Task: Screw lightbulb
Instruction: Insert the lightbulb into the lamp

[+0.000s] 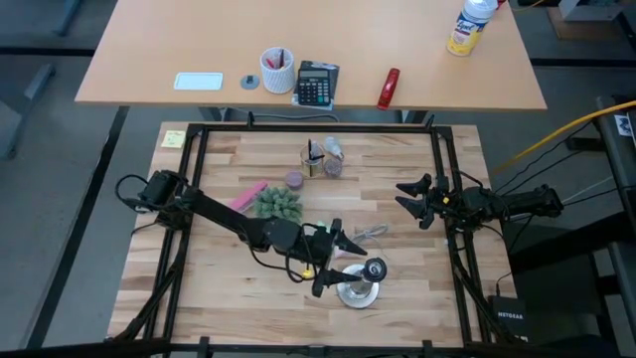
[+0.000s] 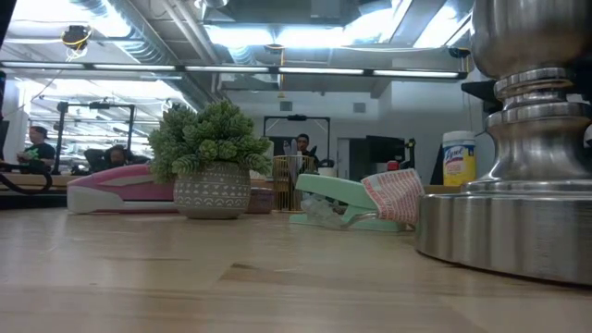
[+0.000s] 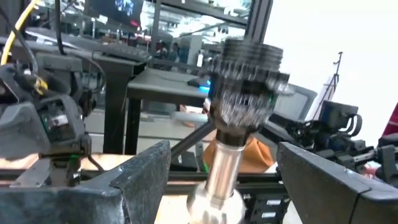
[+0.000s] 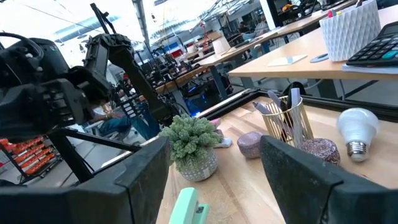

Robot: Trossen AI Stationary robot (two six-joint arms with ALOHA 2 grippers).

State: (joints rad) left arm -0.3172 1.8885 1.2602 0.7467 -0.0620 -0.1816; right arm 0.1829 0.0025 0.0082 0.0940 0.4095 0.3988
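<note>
Two grippers are in view, both with fingers spread and nothing between them. The left gripper [image 1: 343, 261] sits raised over the near middle of the table, its fingers standing apart on either side of the stand [image 1: 359, 289], a silver round-based piece with a black socket [image 3: 247, 81] at the top; the fingers flank the socket without closing on it, and the socket holds no bulb. The right gripper [image 1: 412, 199] hangs at the right side of the table, well apart from the stand, pointing toward the middle. The lightbulb [image 4: 359, 133] lies on its side on the wood at the far middle of the table, just beside a gold wire cup [image 4: 286, 123] of pens and a dark round stone [image 4: 319, 150]. Nearer the left arm stand a small potted plant [image 1: 278, 205] and a pink stapler [image 1: 247, 195]; a pale green stapler [image 2: 344, 200] lies between the plant and the stand.
</note>
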